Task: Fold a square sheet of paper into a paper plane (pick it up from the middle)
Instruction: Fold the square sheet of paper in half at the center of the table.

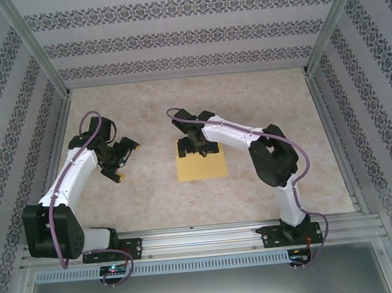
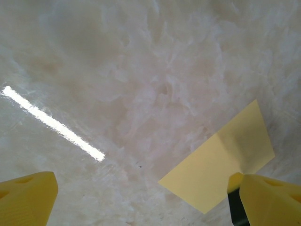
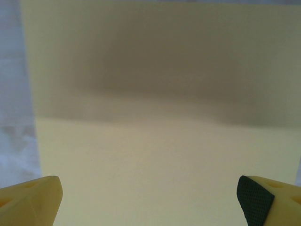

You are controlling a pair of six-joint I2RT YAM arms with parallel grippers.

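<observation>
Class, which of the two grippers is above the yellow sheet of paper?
The right gripper: it hangs over the sheet's far edge, jaws open, while the left gripper hangs over bare table beside the sheet.

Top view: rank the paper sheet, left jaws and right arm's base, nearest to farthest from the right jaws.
1. square sheet of paper, directly beneath the right jaws.
2. left jaws, off to the left.
3. right arm's base, at the near table edge.

the top view looks straight down from behind. both wrist views sit close, sharing the square sheet of paper (image 1: 201, 170).
</observation>
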